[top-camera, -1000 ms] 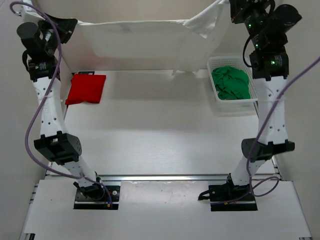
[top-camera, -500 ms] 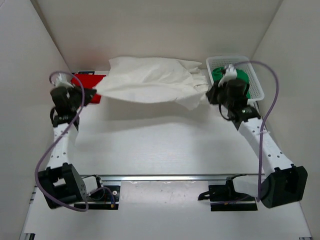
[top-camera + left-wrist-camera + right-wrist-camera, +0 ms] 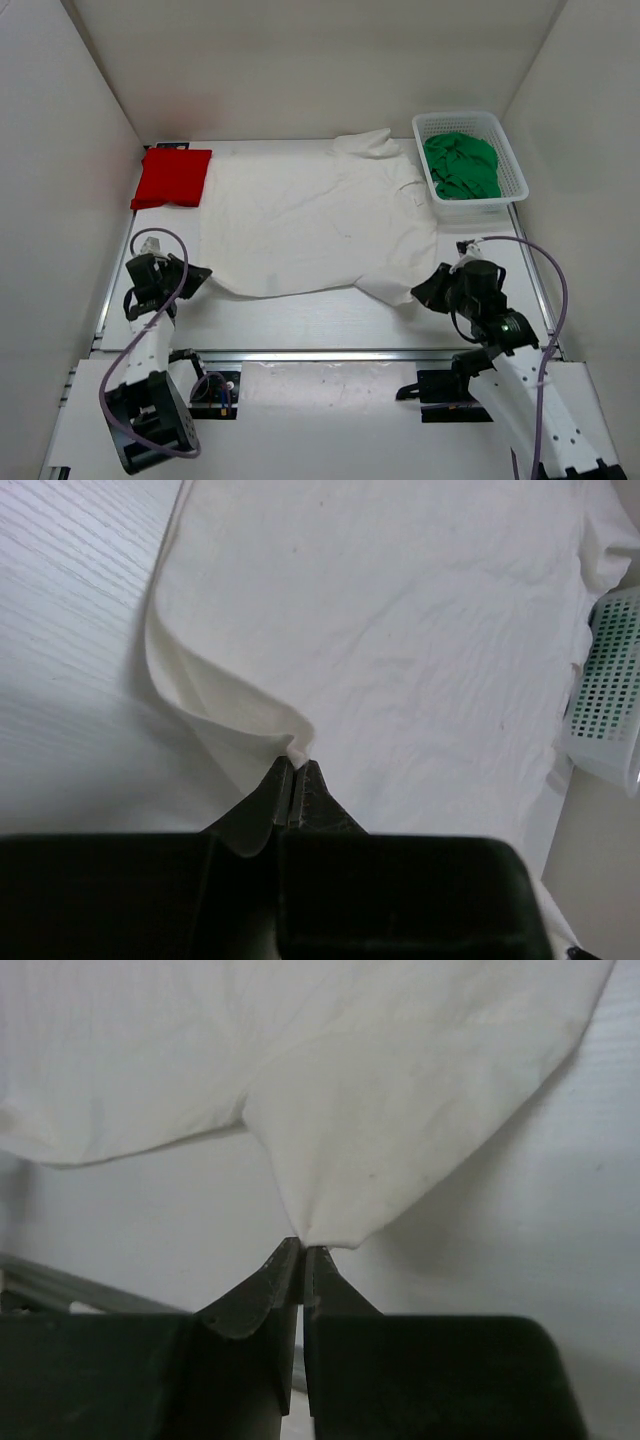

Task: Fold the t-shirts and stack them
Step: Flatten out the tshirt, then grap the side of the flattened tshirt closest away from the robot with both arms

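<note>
Now that the white t-shirt (image 3: 310, 215), held aloft moments ago, has been laid flat across the middle of the tabletop (image 3: 300, 325), folding can be judged ready to begin. Its near corners are kept pinched by the closed left fingers (image 3: 281, 792) and right fingers (image 3: 270, 1285). The red t-shirt (image 3: 172, 178) is folded at the far left corner; the green t-shirt (image 3: 460, 165) is bunched in the mesh basket (image 3: 458, 117), far right.

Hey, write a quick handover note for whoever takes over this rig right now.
Left gripper: jaws shut on the near-left corner of the white shirt.
Right gripper: jaws shut on its near-right corner.
The white shirt lies spread on the table, unfolded. The red shirt sits folded at the far left. The green shirt is crumpled in the basket, far right.
Done: red folded, white laid out.
Left: fold white and stack it; then fetch, fold and stack green.
</note>
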You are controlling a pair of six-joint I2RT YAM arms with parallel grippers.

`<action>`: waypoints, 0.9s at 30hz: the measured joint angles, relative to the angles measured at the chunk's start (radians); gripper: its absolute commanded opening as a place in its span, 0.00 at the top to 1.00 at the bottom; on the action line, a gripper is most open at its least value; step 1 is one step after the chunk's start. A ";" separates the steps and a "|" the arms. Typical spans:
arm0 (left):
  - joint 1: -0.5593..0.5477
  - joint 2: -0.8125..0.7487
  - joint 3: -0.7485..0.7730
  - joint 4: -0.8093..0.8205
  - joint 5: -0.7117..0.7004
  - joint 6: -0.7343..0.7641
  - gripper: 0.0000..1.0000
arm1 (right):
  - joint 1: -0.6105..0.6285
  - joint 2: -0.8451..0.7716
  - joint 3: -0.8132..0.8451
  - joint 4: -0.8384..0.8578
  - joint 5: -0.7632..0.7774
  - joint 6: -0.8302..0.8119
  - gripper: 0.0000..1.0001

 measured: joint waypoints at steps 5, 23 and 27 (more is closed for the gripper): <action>0.004 -0.161 0.004 -0.124 0.004 0.073 1.00 | 0.085 -0.251 -0.053 -0.171 -0.022 0.154 1.00; -0.021 0.012 0.074 -0.100 -0.068 -0.013 1.00 | -0.026 0.171 0.030 -0.085 0.095 0.103 1.00; -0.046 0.082 0.082 -0.007 -0.122 -0.078 1.00 | -0.191 0.376 0.108 0.035 0.064 0.011 1.00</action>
